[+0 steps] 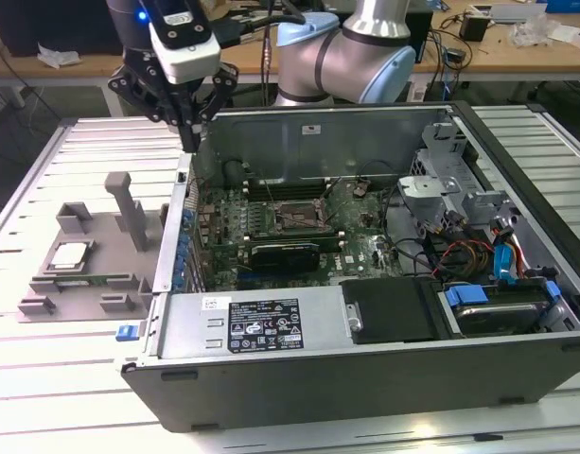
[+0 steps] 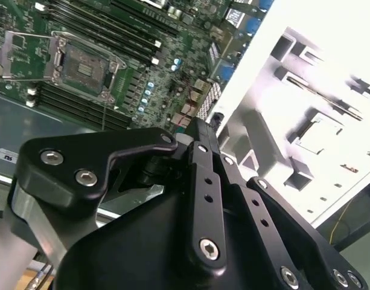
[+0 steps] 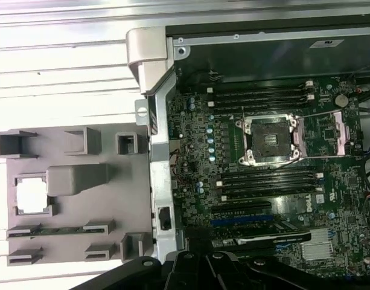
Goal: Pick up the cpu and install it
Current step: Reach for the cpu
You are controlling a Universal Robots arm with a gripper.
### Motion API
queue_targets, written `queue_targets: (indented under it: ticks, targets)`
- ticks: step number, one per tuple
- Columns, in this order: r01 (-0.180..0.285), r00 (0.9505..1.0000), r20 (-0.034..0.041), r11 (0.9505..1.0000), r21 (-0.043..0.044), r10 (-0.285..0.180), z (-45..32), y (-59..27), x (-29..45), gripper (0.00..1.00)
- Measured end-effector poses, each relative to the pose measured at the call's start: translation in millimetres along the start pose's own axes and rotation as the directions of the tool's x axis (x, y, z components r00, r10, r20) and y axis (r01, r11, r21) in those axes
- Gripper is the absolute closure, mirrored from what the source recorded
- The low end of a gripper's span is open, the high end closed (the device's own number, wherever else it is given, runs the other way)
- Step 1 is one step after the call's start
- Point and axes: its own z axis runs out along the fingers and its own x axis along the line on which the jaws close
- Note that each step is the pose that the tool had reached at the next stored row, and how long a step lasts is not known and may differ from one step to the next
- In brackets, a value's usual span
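The cpu (image 1: 70,253) is a small silver square lying in a recess of the grey fixture tray (image 1: 86,279), outside the case on the exterior view's left. The first wrist view shows the cpu (image 3: 32,194) as a bright square in the tray (image 3: 76,199). My gripper (image 1: 189,142) hangs above the case's wall on the exterior view's left, between tray and motherboard, well above both. Its black fingers (image 2: 200,181) lie together with nothing between them. The open socket (image 1: 291,216) with its metal frame sits mid-motherboard, and both wrist views show the socket (image 3: 268,140) (image 2: 82,60).
The open computer case (image 1: 299,326) lies on a slatted white table (image 1: 25,397). Inside are the power supply (image 1: 261,326), drive cage (image 1: 460,189), cables (image 1: 460,251) and memory slots (image 3: 263,96). An upright post (image 1: 127,208) stands on the tray.
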Motion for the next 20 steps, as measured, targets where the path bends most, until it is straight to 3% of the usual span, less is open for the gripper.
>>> queue_targets:
  ticks: [17, 20]
  targets:
    - [-0.002, 1.0000, 0.0001, 1.0000, 0.0000, 0.002, -0.9, -2.6, 34.4, 0.89]
    - [-0.003, 1.0000, 0.0001, 1.0000, 0.0001, 0.003, -1.2, -3.6, 46.1, 0.89]
